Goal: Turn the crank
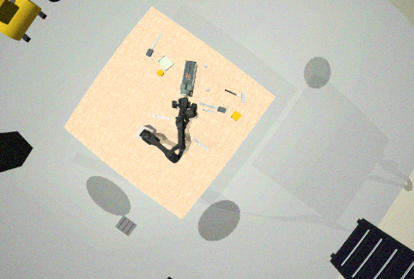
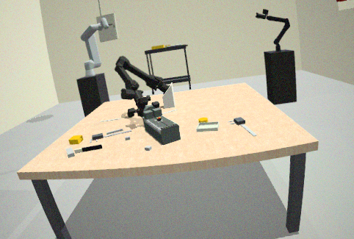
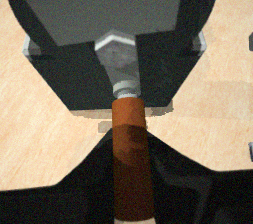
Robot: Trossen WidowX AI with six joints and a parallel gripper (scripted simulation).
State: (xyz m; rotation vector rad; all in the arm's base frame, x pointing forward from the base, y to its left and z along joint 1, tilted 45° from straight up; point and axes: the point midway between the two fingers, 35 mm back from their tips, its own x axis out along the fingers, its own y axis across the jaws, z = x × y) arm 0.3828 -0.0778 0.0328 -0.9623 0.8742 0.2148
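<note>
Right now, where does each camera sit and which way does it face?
Top: high above the table, facing down; the whole arm shows.
Exterior: beyond the table edge nearest the machine, looking across the table toward the arm and back wall; full arm, base partly behind a pale upright panel.
Wrist: on the arm, looking past the dark fingers, shut on the brown crank handle, at the machine's end.
Top and exterior share the arm, machine and yellow block.

High overhead, one view faces down at the bench (image 1: 116, 111) (image 2: 235, 155); another looks across it; the close wrist view shares its surface.
</note>
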